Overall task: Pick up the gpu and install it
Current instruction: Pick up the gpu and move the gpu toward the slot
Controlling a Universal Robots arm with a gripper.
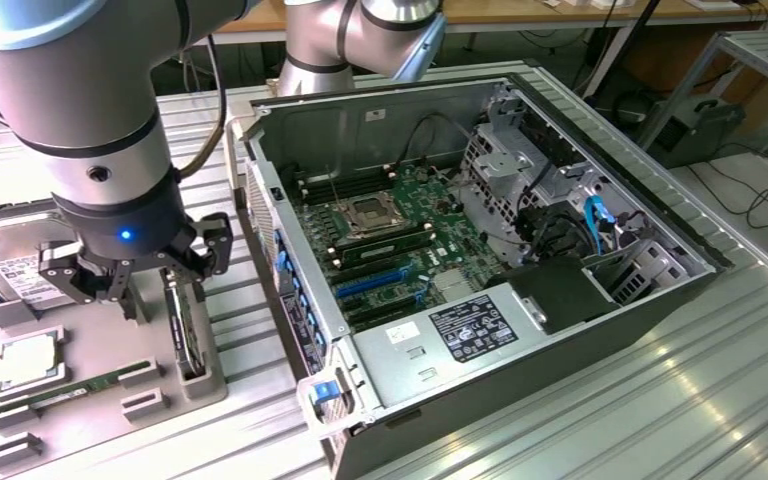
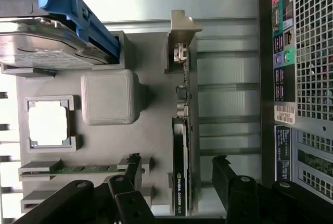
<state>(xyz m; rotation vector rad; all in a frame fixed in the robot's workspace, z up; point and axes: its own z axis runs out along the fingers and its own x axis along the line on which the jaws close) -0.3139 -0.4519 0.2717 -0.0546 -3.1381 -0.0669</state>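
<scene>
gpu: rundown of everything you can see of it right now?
The gpu stands on edge in a slot of the gray holder tray, outside the open computer case. Edge-on it is thin, with a black shroud carrying an Nvidia Quadro label, a narrow board edge, and a silver metal bracket at one end. It sits upright, not lifted. The open gripper straddles it, one finger on each side with gaps showing. Only the tray touches it.

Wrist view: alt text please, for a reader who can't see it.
Open gripper straddles the gpu, which stands on edge in a grey holder tray, fingers clear of it. The tray also holds a hard drive, CPU and RAM stick. PC case beside it.
</scene>
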